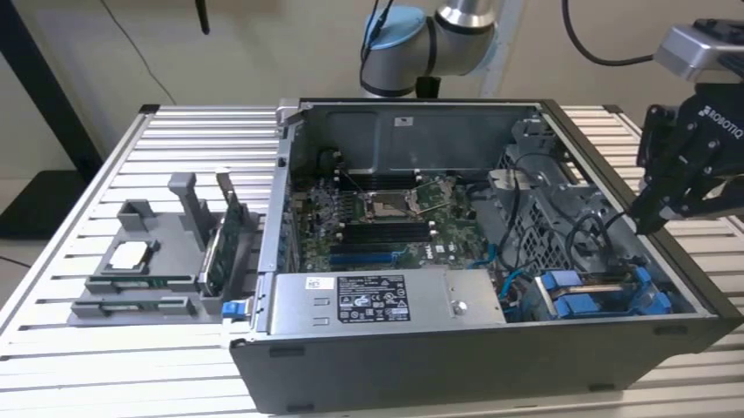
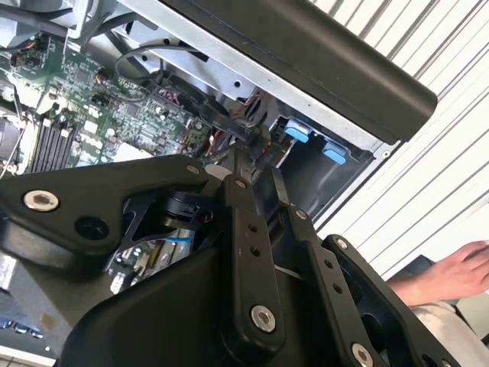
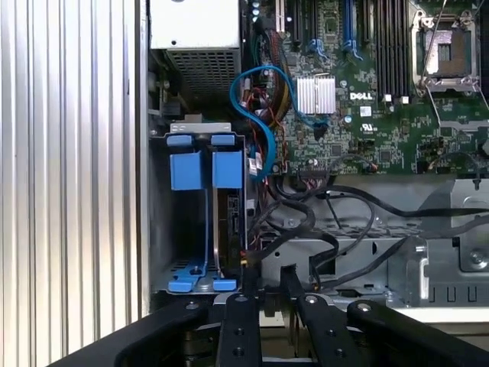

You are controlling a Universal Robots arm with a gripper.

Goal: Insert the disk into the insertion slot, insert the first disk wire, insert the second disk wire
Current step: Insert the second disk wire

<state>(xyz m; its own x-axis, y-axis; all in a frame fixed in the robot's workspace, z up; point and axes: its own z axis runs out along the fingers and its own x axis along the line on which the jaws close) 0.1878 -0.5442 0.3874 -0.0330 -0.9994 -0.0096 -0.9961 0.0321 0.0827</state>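
The disk [image 3: 200,172] stands edge-on, seated in the insertion slot [image 3: 158,229], with its label hidden. The gripper [image 1: 645,222] hangs above the drive cage; it is slightly open. Black cables [image 3: 336,229] tangle just beside the cage.

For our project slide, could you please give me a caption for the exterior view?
The gripper hangs near the blue carriers inside the open computer case, which stands on a slatted table.
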